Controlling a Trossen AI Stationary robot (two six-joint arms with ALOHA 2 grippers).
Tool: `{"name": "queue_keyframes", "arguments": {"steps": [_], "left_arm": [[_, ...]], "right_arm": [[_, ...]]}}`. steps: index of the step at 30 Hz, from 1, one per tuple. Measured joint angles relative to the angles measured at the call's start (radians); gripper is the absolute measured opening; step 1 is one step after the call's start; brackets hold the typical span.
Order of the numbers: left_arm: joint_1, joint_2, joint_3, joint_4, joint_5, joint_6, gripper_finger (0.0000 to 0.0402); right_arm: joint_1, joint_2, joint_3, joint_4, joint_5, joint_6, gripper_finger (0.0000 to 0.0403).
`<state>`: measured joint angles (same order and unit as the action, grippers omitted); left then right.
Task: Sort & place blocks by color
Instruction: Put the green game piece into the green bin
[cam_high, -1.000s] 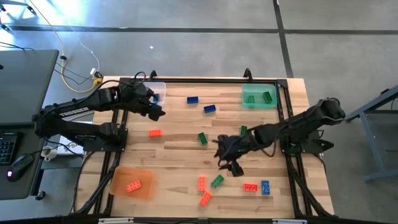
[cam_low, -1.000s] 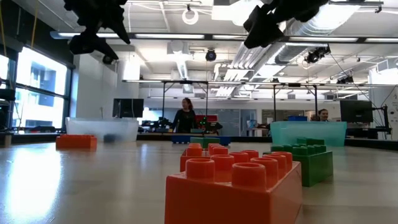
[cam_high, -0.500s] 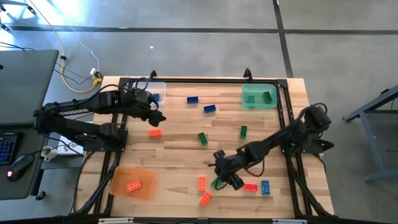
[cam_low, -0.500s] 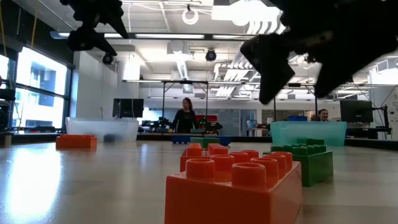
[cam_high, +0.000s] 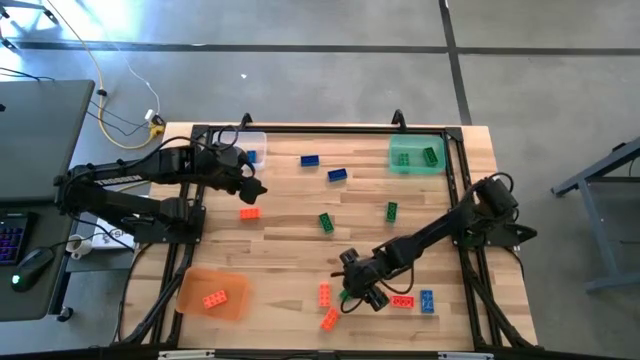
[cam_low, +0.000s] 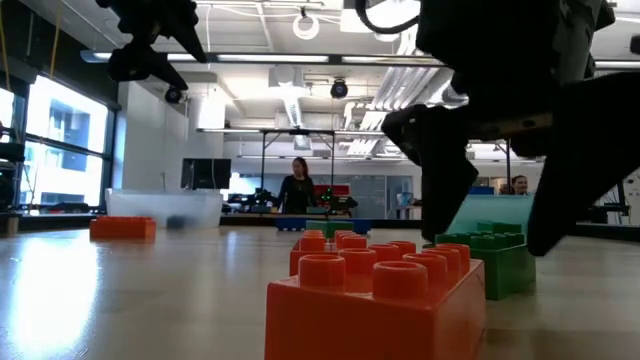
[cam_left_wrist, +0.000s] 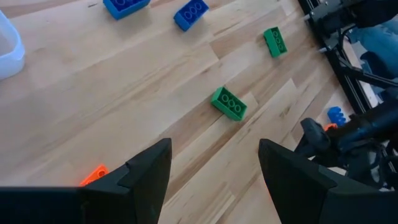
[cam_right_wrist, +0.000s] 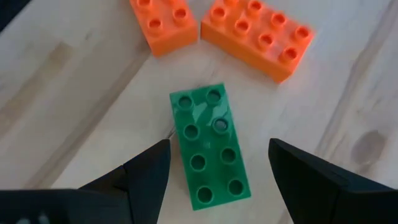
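Beside two orange blocks (cam_right_wrist: 255, 36) at the high view's lower centre, a green block (cam_right_wrist: 210, 147) lies on the tabletop (cam_high: 290, 215), between the right hand's (cam_right_wrist: 217, 171) spread, empty fingers.

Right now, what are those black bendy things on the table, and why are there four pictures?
They are two robot arms sorting toy bricks by color. One picture looks down from above, one looks level across the table, and two come from cameras on the arms' wrists. On the wooden table lie blue, green and orange blocks. At its edges are a clear tray, a green tray and an orange tray. The right gripper hangs open over a green block, its fingers either side, not holding it yet. The left gripper waits open in the air near the clear tray, holding nothing.
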<state>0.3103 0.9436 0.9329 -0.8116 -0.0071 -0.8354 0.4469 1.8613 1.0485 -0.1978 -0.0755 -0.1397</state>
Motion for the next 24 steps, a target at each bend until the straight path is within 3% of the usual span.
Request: {"name": "queue_keyframes", "arguments": {"steps": [8,15,24], "left_arm": [[0.000,0.000,0.000,0.000,-0.008,0.000,0.0227],[0.000,0.000,0.000,0.000,-0.009,0.000,0.0227],[0.004,0.000,0.000,0.000,-0.035,0.042,0.0227]], "right_arm": [[0.001,0.031,0.000,0.001,-0.006,0.008,0.0243],[0.000,0.031,0.000,0.005,-0.004,0.090,0.0115],[-0.018,0.005,-0.001,-0.034,0.029,0.166,0.0112]]}}
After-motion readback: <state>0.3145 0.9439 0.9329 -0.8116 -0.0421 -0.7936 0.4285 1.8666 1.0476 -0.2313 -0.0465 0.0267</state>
